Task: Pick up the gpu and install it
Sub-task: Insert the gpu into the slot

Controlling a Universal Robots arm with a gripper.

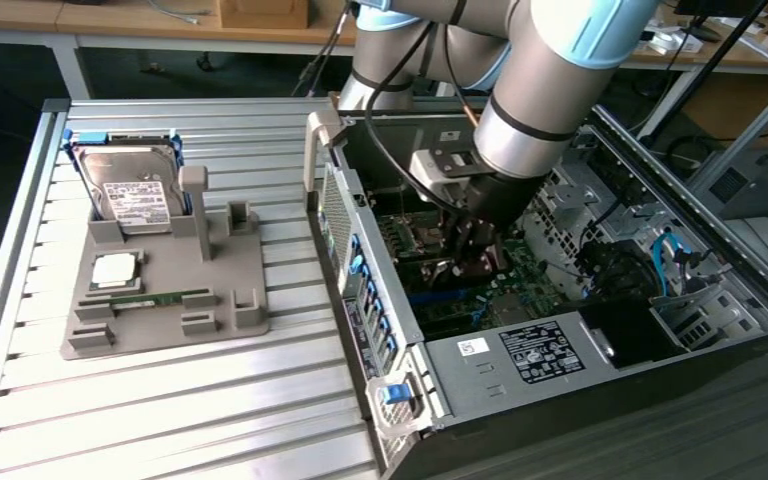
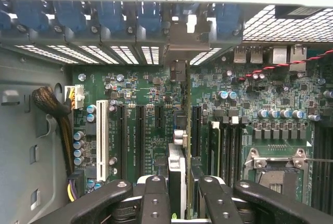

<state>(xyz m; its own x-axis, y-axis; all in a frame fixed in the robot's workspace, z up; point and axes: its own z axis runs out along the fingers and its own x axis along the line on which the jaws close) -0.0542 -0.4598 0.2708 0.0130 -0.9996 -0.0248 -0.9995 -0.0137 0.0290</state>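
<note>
one gpu [image 2: 177, 154] stands edge-on between the gripper [image 2: 182, 190] and its black fingers [image 2: 155, 195], which press against its two faces, so you have it clamped. in the wrist view the card hangs over the green motherboard [image 2: 148, 91], running alongside the long black expansion slots [image 2: 139, 130] toward the blue rear latches [image 2: 109, 13]; you cannot tell whether its edge touches a slot. in the exterior view the arm [image 1: 544, 90] reaches down into the open computer case [image 1: 357, 290]. well apart, on the exterior view's left, a grey fixture [image 1: 231, 305] on the slatted table [image 1: 157, 400] holds a hard drive [image 1: 137, 195] upright and a memory stick [image 1: 157, 298] lying flat.
</note>
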